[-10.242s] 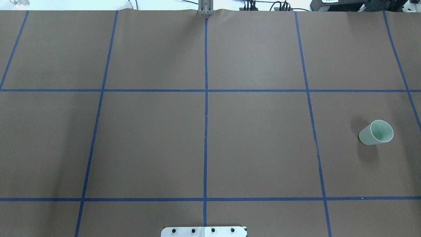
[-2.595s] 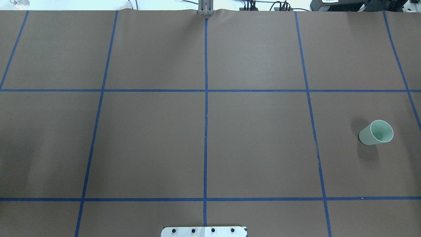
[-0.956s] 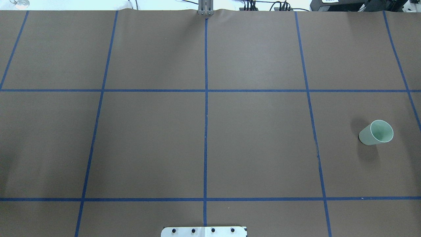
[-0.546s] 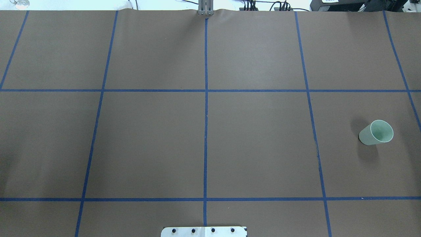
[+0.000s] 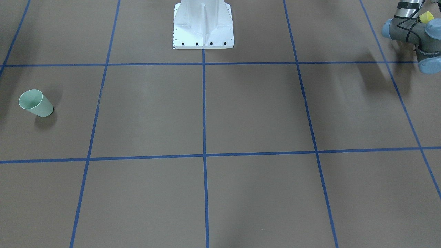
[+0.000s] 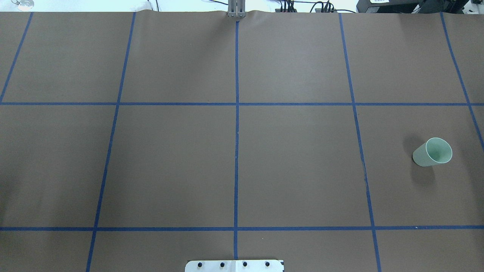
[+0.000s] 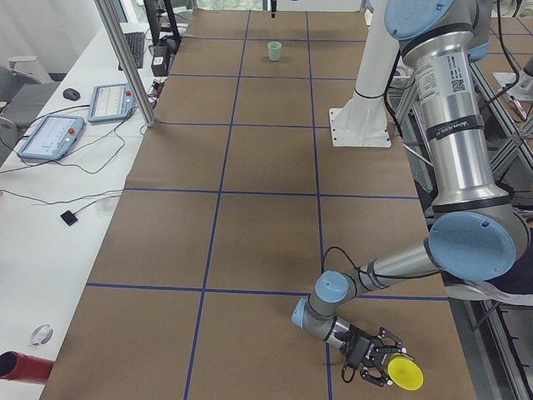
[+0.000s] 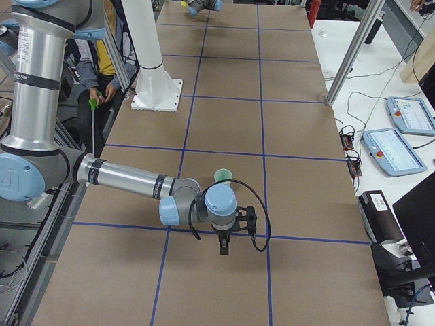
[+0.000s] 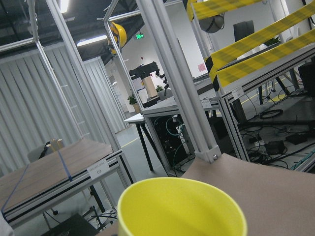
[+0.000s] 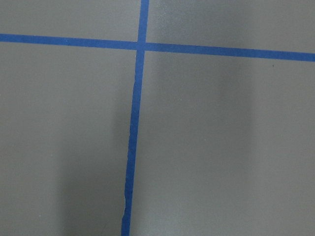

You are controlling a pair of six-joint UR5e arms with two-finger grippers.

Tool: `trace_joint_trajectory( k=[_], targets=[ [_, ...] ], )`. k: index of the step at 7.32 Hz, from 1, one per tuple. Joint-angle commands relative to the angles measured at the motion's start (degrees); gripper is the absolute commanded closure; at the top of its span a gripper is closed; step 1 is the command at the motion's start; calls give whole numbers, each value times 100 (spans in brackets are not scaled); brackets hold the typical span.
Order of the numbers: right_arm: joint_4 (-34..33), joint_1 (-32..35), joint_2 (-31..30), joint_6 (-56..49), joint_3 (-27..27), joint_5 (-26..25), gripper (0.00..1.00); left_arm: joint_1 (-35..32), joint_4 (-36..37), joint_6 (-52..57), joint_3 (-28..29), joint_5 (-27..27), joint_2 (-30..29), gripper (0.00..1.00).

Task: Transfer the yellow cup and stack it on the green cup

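The green cup (image 6: 433, 152) stands upright and alone on the right part of the brown table; it also shows in the front view (image 5: 34, 103). The yellow cup (image 7: 405, 374) is tilted on its side in my left gripper (image 7: 383, 360), low over the table's near left corner. It fills the bottom of the left wrist view (image 9: 182, 209), and a bit of it shows behind the left arm (image 5: 426, 16). My right gripper (image 8: 224, 246) points down at the table, a short way in front of the green cup (image 8: 223, 176); it is open.
Blue tape lines (image 6: 236, 151) divide the table into squares. The robot's white base (image 5: 203, 27) stands at the middle of the table's near edge. Tablets (image 7: 50, 137) and cables lie on the white bench beside the table. A person (image 8: 102, 61) sits behind the robot.
In the overhead view the green cup has not moved. A faint shadow on the table's left side has drifted toward the left edge.
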Motion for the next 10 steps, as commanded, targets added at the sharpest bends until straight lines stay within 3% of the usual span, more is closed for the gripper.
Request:
trace_joint_trajectory(
  k=[1,3,4,6,7,9,10],
  targets=[
    [6,0,0,24,0,10,0,-39,-1,547,-799,851,706,48],
    [23,0,17,24,43,10,0,-458,-289,1065,-968,2158,770,48],
    [32,0,35,33,61,18,0,-1088,-718,1529,-969,3209,753,48],
    [32,0,149,42,61,10,0,-2170,-2548,3028,-899,5091,752,48],
    [41,9,167,33,70,1,0,-2645,-3864,4063,-777,5648,744,48],
    [41,0,263,42,70,-130,0,-3499,-6440,6374,-767,5751,543,48],
    [206,9,264,-2,96,-148,0,-3729,-7314,7307,-784,5690,272,48]
  ],
)
